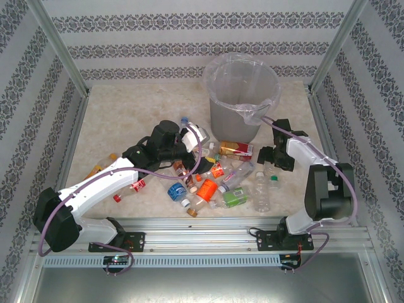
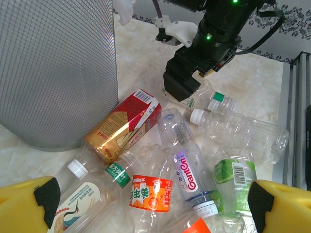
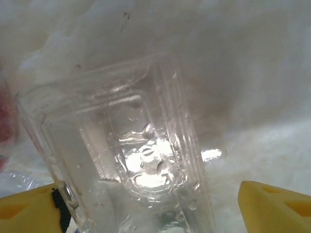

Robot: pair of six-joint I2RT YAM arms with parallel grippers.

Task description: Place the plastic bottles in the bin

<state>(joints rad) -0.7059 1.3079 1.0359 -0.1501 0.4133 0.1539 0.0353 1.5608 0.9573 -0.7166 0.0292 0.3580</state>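
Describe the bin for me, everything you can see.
The bin is a tall round grey bucket, wider at the rim than the base, its wall finely meshed in the left wrist view. A clear plastic bag lines it, folded over the rim and bunched at the near right. It stands upright at the far side of the table. A red-and-gold labelled bottle lies at its base.

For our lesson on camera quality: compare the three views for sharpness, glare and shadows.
Top external: even, soft light, faint shadows, the bag in the bin glinting. Left wrist: sharp, labels on the plastic bottles readable. Right wrist: a clear bottle far too close, blurred, with bright glare on it.
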